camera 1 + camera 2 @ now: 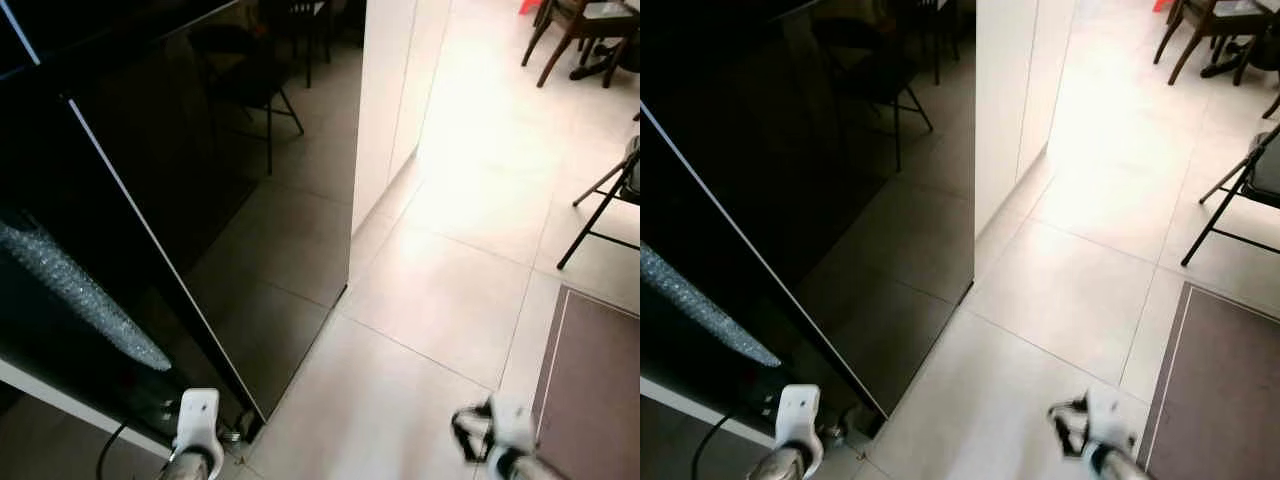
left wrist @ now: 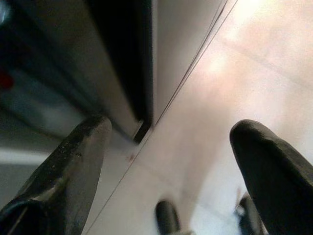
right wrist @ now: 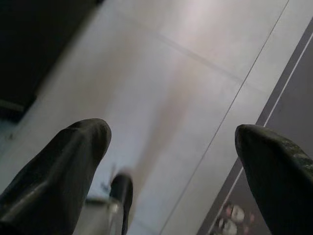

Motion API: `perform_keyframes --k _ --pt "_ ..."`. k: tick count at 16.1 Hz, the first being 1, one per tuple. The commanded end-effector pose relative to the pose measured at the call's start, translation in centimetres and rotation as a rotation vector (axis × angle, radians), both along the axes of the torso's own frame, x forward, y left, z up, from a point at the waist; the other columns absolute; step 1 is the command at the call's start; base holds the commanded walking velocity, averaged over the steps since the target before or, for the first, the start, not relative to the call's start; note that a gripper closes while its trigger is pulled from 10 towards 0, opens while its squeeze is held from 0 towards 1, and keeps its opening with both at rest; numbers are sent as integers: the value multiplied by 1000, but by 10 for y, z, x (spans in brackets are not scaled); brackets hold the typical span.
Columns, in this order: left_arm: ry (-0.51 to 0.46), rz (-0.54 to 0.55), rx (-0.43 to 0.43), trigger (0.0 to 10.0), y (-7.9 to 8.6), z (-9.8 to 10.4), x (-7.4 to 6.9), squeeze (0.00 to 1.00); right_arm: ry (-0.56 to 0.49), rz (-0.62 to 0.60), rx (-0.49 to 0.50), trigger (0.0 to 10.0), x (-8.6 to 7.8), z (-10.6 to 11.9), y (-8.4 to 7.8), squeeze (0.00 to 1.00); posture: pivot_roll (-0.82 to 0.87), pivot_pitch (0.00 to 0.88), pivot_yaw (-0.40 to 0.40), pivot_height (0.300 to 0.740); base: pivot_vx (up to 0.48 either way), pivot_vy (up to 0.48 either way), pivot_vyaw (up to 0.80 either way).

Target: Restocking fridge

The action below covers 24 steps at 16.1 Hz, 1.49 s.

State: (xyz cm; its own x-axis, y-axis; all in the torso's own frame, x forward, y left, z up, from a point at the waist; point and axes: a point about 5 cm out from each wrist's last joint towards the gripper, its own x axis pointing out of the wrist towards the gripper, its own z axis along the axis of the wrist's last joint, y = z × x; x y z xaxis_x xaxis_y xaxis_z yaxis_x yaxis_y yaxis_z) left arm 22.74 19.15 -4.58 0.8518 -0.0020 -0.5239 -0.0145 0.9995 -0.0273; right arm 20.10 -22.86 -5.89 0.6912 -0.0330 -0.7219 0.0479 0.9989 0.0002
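Along the left side of the tiled floor [image 1: 440,300] stood the fridge [image 1: 200,180], its glossy black front shut and mirroring a chair and the tiles. Round the near edge of that front lay a strip of bubble wrap [image 1: 75,290]. Nothing to be stocked was to be seen, and neither arm carried anything, so the task looked barely begun: the door was yet to be opened, goods were yet to be fetched, and everything was yet to be put inside.

Below the fridge's near corner hung the left gripper [image 2: 171,166], its 2 fingers [image 2: 68,171] spread wide and empty above the floor. Beyond the fridge's far edge rose a white cabinet [image 1: 390,90], then bright open tiles. At the near right hung the right gripper [image 3: 171,171], jaws likewise wide and holding nothing. Past it lay a dark mat [image 1: 590,390], a black folding chair [image 1: 610,195] stood at the floor's right edge, and a wooden chair [image 1: 575,30] stood at the far right corner.

Head views gave the whole layout, fridge to chairs. From the left wrist came what they lacked: a close look at the fridge's bottom corner where it met the tiles. From the right wrist came the mat's pale border line up close, and some small pattern at its edge, too blurred to read.
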Motion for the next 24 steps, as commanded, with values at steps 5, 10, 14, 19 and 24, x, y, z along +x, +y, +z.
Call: perform_keyframes --k 5,10,14,19,24 --pt "-221 70 95 10000 1 30 25 0 94 65 -14 10000 -28 -23 26 0 -112 79 33 740 0 0 0" --pt "-340 165 148 10000 6 48 36 0 126 85 -28 10000 -35 -27 22 0 -112 70 26 740 0 0 0" --pt "-407 208 157 10000 8 62 46 0 148 77 -36 10000 -38 -27 14 0 -114 76 22 740 0 0 0" --pt "-448 281 217 10000 15 75 57 0 169 79 -35 10000 -41 -29 14 0 -117 91 18 740 0 0 0" --pt "-442 331 230 10000 27 77 57 0 169 80 -27 10000 -38 -29 20 0 -117 95 17 740 0 0 0"
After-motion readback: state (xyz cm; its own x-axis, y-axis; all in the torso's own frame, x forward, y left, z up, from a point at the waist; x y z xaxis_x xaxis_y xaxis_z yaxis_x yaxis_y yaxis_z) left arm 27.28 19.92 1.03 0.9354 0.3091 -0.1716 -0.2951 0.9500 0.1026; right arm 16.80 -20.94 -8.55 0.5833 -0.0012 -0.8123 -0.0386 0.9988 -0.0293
